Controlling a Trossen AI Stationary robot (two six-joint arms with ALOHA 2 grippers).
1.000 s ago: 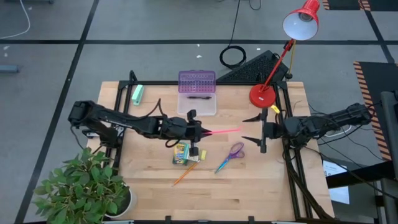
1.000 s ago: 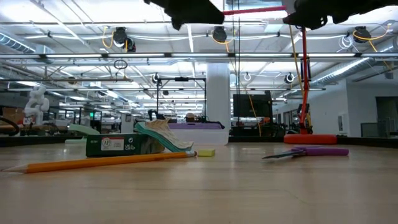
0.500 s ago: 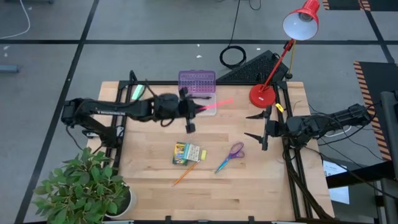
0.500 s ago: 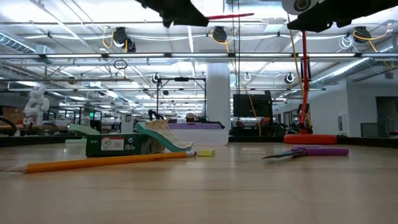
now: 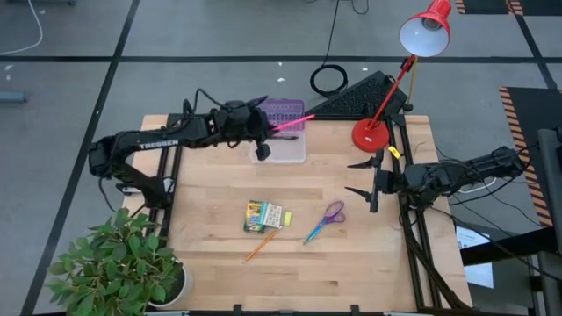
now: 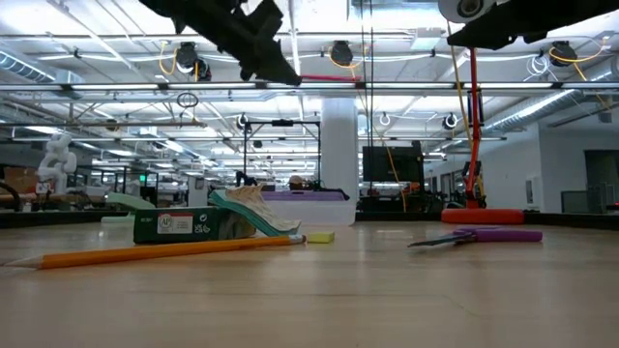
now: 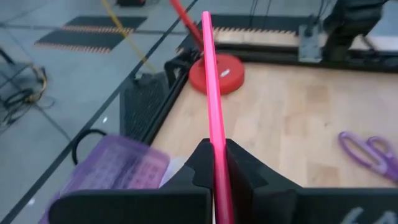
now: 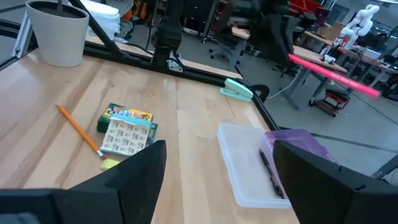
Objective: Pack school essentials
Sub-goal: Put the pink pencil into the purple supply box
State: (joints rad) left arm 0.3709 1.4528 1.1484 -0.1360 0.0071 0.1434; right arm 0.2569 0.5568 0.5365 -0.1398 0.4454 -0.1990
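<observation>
Now the pink pen point(image 5: 292, 125) is clamped in the left claw point(image 5: 261, 132) above the clear box point(image 5: 279, 145); it should be levelled, lowered inside, then released. Right claw point(image 5: 362, 182) is parked, spread.

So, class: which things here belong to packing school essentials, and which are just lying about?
Belong:
pink pen, held in the left pincer
crayon box
scissors
orange pencil
black pen

Lying about:
red lamp
potted plant
mint-green stapler

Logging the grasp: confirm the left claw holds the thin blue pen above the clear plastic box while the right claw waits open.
Wrong colour: the left claw is shut on a thin pink pen, as the left wrist view shows. It does hang above the clear plastic box, and the right claw waits open.
</observation>
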